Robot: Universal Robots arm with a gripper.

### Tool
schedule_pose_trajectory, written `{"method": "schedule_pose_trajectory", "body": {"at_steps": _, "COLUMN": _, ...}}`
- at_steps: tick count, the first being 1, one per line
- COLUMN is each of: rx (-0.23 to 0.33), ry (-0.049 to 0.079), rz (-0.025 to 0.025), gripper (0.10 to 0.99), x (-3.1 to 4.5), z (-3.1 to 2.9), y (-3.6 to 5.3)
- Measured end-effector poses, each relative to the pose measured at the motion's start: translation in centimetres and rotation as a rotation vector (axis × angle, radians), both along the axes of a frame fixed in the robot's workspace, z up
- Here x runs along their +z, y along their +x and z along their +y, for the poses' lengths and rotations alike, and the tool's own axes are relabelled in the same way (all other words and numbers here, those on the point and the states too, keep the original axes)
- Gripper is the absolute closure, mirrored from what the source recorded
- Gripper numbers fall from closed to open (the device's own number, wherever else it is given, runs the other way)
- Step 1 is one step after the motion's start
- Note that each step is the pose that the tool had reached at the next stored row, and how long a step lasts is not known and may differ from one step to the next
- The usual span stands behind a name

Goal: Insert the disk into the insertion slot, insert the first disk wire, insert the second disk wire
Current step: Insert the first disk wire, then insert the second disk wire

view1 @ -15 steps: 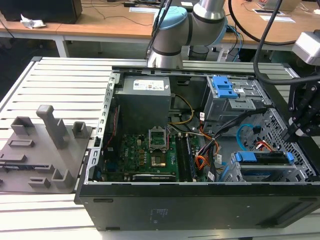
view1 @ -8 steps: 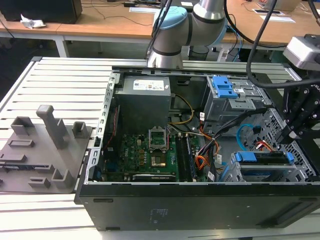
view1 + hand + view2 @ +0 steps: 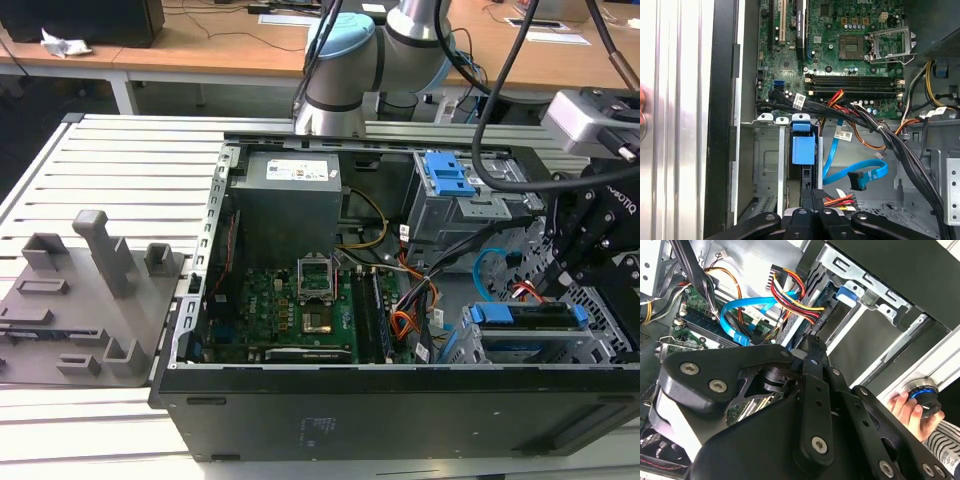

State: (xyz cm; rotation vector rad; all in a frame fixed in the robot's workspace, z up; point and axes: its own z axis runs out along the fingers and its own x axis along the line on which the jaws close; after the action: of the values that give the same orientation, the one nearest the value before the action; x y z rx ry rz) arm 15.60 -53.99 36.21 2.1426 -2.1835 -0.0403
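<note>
**Closed gripper at the first disk wire (image 3: 840, 201) beside the disk (image 3: 527, 318)**

Find the disk lodged on edge in the insertion slot (image 3: 560, 350), at the exterior view's right, low in the open computer case (image 3: 400, 400). Find the gripper (image 3: 812, 192) just beside the disk, jaws drawn nearly together at the end of the red and orange bundle. Cannot make out whether it pinches the bundle's plug; see the plug itself just below the fingertips, at the disk's end. See the second disk wire (image 3: 752, 305) looping loose close by, with dark plug (image 3: 859, 181) hanging free and mated to nothing.

Reckon the bundle light and limp: bends under any push, transmits none. Hold by the stiff plug body, not by the thin strands; expect strain at the crimps otherwise. Reckon the plug small, hard, a little slick, liable to tip unless gripped square across its broad faces. Expect fragile plastic in the mating socket, so avoid skewed force. Reckon the blue cable flat, springy, prone to twist; hold at its plug too.
</note>
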Motion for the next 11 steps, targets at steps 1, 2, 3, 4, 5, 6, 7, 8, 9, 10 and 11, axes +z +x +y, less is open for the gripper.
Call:
{"method": "schedule_pose_trajectory", "body": {"at_steps": 1, "rx": 0.000, "ry": 0.000, "rz": 0.0000, "gripper": 0.980, "x": -0.03, "z": 0.00, "y": 0.00}}
{"method": "schedule_pose_trajectory", "body": {"at_steps": 2, "rx": 0.000, "ry": 0.000, "rz": 0.0000, "gripper": 0.980, "x": -0.07, "z": 0.00, "y": 0.00}}
{"method": "schedule_pose_trajectory", "body": {"at_steps": 3, "rx": 0.000, "ry": 0.000, "rz": -0.0001, "gripper": 0.980, "x": -0.08, "z": 0.00, "y": 0.00}}
{"method": "schedule_pose_trajectory", "body": {"at_steps": 4, "rx": 0.000, "ry": 0.000, "rz": 0.0000, "gripper": 0.980, "x": -0.08, "z": 0.00, "y": 0.00}}
{"method": "schedule_pose_trajectory", "body": {"at_steps": 5, "rx": 0.000, "ry": 0.000, "rz": 0.0000, "gripper": 0.980, "x": -0.08, "z": 0.00, "y": 0.00}}
{"method": "schedule_pose_trajectory", "body": {"at_steps": 6, "rx": 0.000, "ry": 0.000, "rz": 0.0000, "gripper": 0.980, "x": -0.08, "z": 0.00, "y": 0.00}}
{"method": "schedule_pose_trajectory", "body": {"at_steps": 7, "rx": 0.000, "ry": 0.000, "rz": 0.0000, "gripper": 0.980, "x": -0.08, "z": 0.00, "y": 0.00}}
{"method": "schedule_pose_trajectory", "body": {"at_steps": 8, "rx": 0.000, "ry": 0.000, "rz": 0.0000, "gripper": 0.980, "x": -0.09, "z": 0.00, "y": 0.00}}
{"method": "schedule_pose_trajectory", "body": {"at_steps": 9, "rx": 0.000, "ry": 0.000, "rz": 0.0000, "gripper": 0.980, "x": -0.09, "z": 0.00, "y": 0.00}}
{"method": "schedule_pose_trajectory", "body": {"at_steps": 10, "rx": 0.000, "ry": 0.000, "rz": 0.0000, "gripper": 0.980, "x": -0.10, "z": 0.00, "y": 0.00}}
{"method": "schedule_pose_trajectory", "body": {"at_steps": 11, "rx": 0.000, "ry": 0.000, "rz": 0.0000, "gripper": 0.980, "x": -0.10, "z": 0.00, "y": 0.00}}
